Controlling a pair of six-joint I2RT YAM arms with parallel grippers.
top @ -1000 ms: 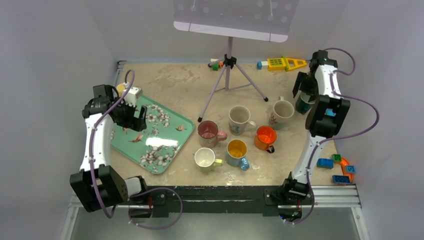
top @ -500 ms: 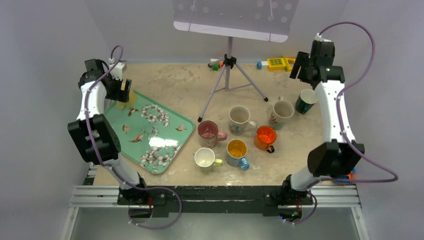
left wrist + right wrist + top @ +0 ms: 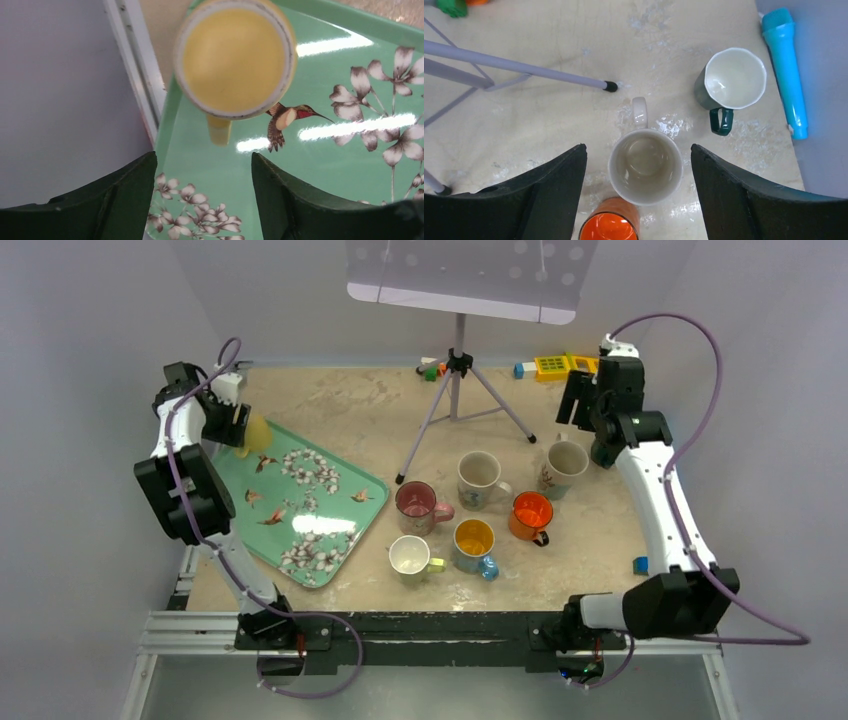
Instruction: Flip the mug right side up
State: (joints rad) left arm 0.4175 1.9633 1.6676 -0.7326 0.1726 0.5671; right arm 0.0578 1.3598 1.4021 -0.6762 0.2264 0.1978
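Shows the yellow mug (image 3: 234, 57) upside down at the green tray's (image 3: 350, 165) 10 o'clock corner. Holds left gripper (image 3: 203, 159) spread wide near it. Holds right gripper (image 3: 639, 150) spread likewise above a beige mug (image 3: 645, 167).

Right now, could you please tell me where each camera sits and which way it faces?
Top external: above and behind the bases, looking down on the table; both arms show.
Left wrist: looks down at the yellow mug on the green tray; the left gripper shows open at the bottom.
Right wrist: looks down at the white mug and dark green mug; the right gripper shows open at the bottom.
Shared: top external also shows the yellow mug and white mug.
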